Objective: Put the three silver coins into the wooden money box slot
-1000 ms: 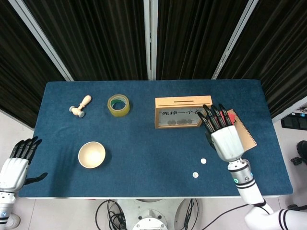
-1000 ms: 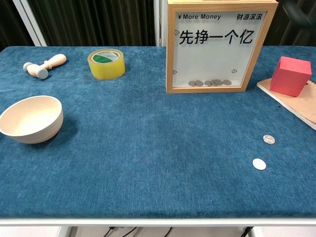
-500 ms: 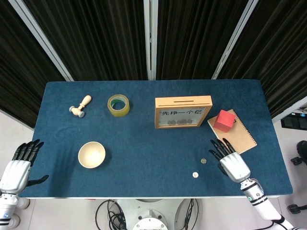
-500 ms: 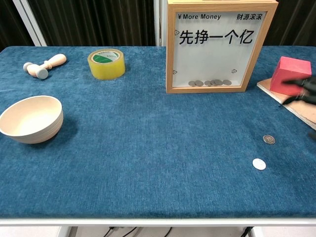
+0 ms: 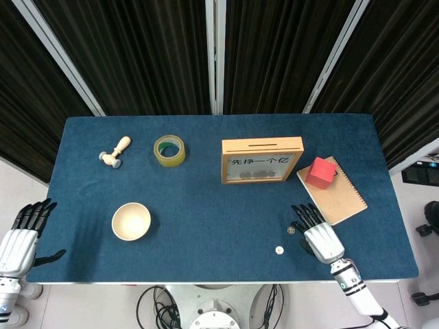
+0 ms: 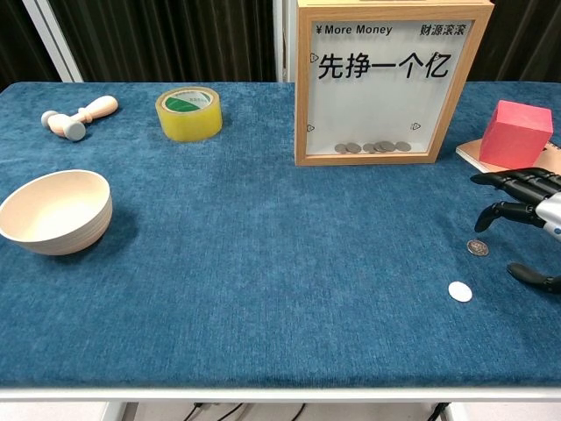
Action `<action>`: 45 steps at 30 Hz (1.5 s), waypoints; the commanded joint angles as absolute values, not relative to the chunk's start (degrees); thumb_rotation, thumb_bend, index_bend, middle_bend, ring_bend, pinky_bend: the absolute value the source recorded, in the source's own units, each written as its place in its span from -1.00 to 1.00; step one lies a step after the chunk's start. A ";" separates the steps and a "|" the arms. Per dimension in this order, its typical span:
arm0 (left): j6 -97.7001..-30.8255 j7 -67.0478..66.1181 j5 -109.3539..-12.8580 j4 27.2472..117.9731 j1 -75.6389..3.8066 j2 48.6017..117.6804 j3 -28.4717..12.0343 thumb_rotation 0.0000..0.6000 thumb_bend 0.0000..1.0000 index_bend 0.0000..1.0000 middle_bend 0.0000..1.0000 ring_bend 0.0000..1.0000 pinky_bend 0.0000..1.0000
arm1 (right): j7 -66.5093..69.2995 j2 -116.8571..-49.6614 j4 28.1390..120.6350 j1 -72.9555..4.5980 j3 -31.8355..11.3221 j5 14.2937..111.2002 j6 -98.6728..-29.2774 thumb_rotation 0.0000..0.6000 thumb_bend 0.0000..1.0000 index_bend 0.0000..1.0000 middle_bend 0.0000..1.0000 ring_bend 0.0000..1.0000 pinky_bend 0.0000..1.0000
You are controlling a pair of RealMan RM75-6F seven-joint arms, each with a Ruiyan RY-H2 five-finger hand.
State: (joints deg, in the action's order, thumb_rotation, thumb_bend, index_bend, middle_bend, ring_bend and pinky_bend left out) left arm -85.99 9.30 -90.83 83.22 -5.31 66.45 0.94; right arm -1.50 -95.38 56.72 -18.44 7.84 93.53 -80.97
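The wooden money box point(image 5: 261, 160) point(image 6: 382, 79) stands upright at the table's middle back, slot on top, several coins lying inside at the bottom. Two silver coins lie on the blue cloth at the front right: one point(image 5: 291, 231) point(image 6: 478, 248) just off my right hand's fingertips, the other point(image 5: 279, 250) point(image 6: 460, 291) nearer the front edge. My right hand point(image 5: 317, 236) point(image 6: 529, 213) hovers low beside the coins, fingers spread, holding nothing. My left hand point(image 5: 22, 234) hangs open off the table's front left corner.
A pink cube point(image 5: 320, 172) point(image 6: 514, 134) sits on a brown notebook point(image 5: 342, 195) right of the box. A pale bowl point(image 5: 131, 221) point(image 6: 55, 210), a yellow tape roll point(image 5: 169, 150) point(image 6: 188, 113) and a small wooden mallet point(image 5: 114, 152) point(image 6: 78, 117) lie on the left half.
My right hand has come down and back from beside the money box to the cloth next to the two coins. The left hand barely shifted.
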 commanded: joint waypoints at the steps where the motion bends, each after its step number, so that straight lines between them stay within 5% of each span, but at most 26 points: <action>1: -85.83 9.65 -90.81 82.89 -5.32 66.65 1.00 1.00 -1.00 -0.99 -1.00 -1.00 -1.00 | -1.41 -95.98 56.27 -18.46 7.43 93.85 -80.48 1.00 -0.36 -0.29 -0.89 -1.00 -1.00; 45: -85.20 10.55 -90.47 82.19 -5.39 66.59 0.98 1.00 -1.00 -0.98 -1.00 -1.00 -1.00 | -3.01 -98.02 55.93 -18.14 3.97 94.05 -76.52 1.00 -0.35 -0.13 -0.88 -1.00 -1.00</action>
